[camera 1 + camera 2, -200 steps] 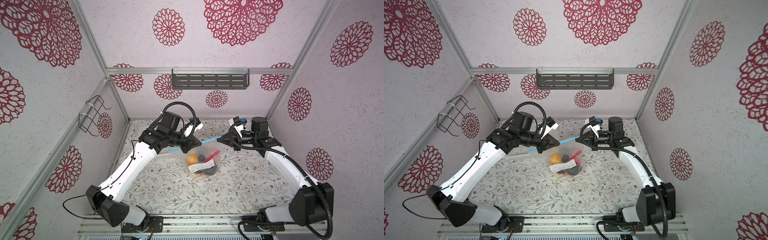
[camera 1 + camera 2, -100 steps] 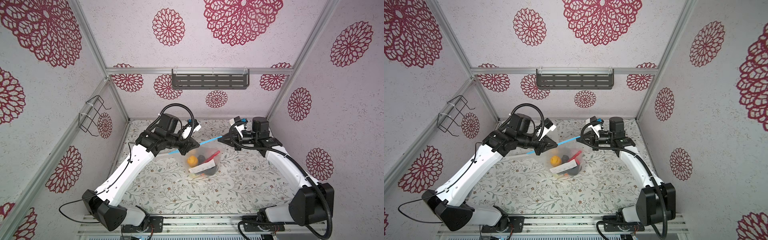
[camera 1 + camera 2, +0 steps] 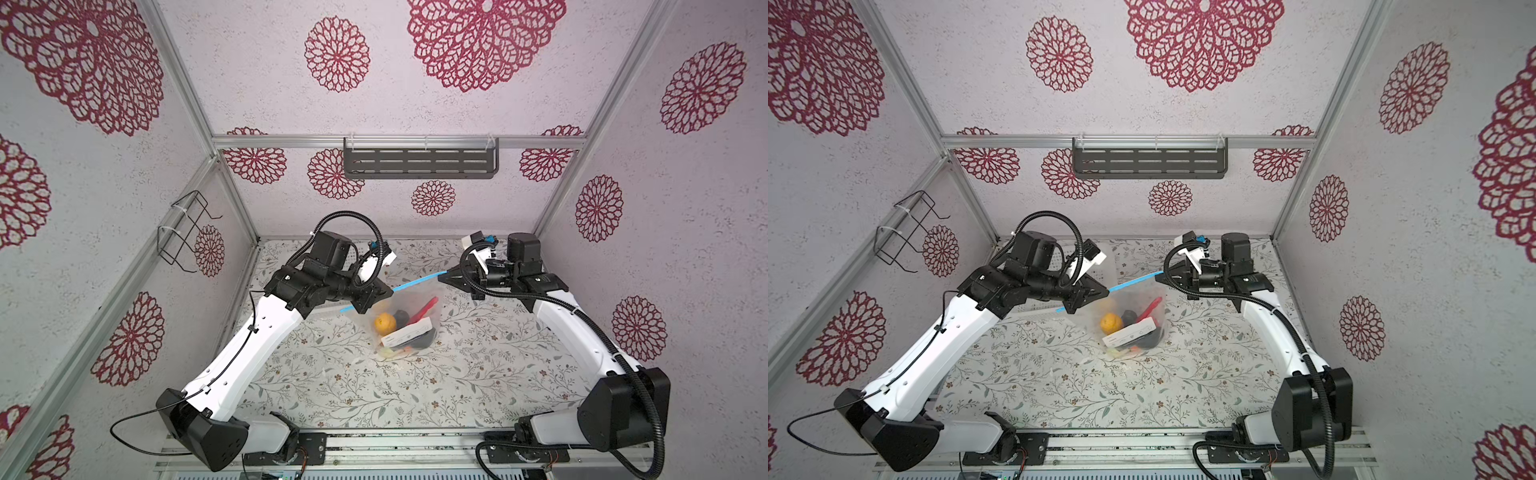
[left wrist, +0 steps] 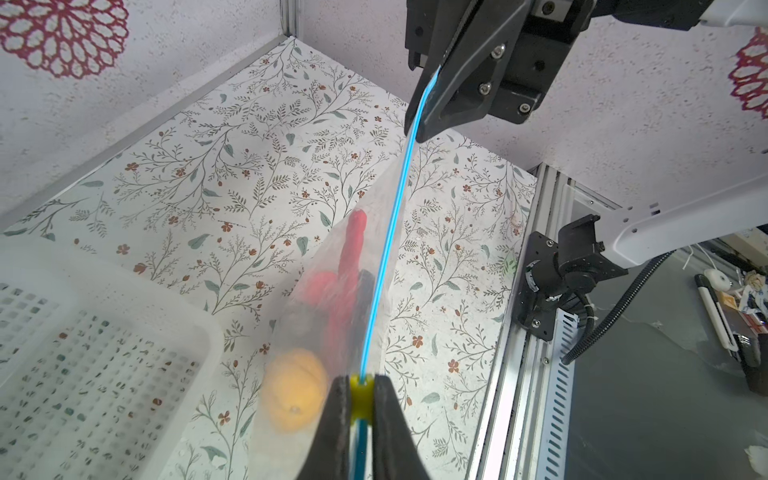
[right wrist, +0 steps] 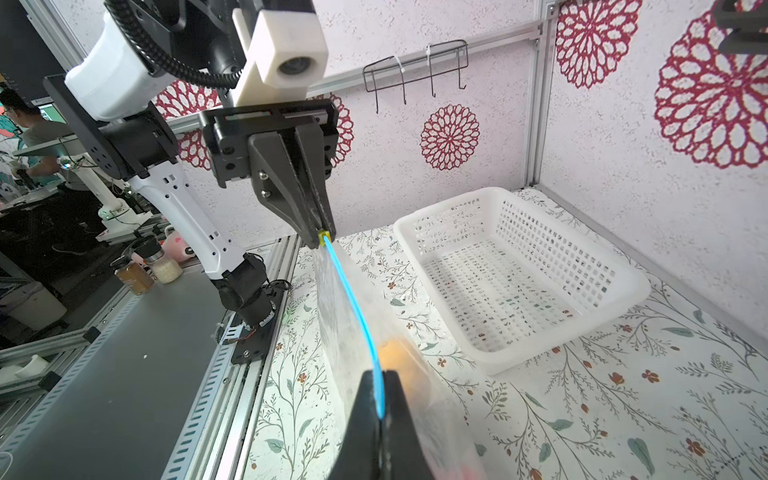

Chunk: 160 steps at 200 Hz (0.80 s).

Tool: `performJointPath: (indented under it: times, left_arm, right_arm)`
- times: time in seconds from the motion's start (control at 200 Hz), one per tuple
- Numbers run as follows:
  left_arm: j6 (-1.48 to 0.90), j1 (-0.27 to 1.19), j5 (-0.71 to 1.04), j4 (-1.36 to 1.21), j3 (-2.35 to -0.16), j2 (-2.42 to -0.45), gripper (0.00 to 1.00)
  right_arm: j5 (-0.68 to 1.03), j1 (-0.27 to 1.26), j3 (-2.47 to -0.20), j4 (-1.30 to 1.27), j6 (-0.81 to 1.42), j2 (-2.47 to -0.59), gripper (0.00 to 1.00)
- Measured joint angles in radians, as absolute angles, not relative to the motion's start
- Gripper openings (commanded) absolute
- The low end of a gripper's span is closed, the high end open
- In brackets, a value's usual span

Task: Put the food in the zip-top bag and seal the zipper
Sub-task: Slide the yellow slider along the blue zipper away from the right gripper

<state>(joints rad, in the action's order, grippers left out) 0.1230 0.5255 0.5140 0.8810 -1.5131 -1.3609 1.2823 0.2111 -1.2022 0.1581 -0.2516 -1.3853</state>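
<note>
While the left gripper (image 4: 360, 384) is clamped on the small yellow slider (image 5: 322, 237) and the right gripper (image 5: 380, 399) is pinched tight on the far end of the zipper (image 4: 388, 249), the blue strip runs taut from one to the other. The zip-top bag (image 3: 399, 303) hangs beneath and between them. I judge the film thin, soft and slippery, light in itself but dragged down by its load, so it would slide out of a pinch. The stiffer strip and the hard slider are the places to hold, as now.

Count: one bag, one zipper, one slider, two grippers, and one white basket (image 5: 623, 286) beyond the left gripper, with no food showing in it. Of the food (image 3: 384, 323) inside the bag I make out one orange piece (image 3: 1111, 323), one red chilli (image 4: 353, 249) and some black lumps (image 3: 401, 318) — the rest is too jumbled to count.
</note>
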Motion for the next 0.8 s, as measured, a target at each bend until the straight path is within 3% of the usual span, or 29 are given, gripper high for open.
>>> performJointPath:
  times: [0.801]
  left_arm:
    - [0.097,0.518,0.463,0.925,-1.473,-1.275,0.1]
  right_arm:
    - [1.23,0.207,-1.245,0.262,-0.32,-1.385,0.0]
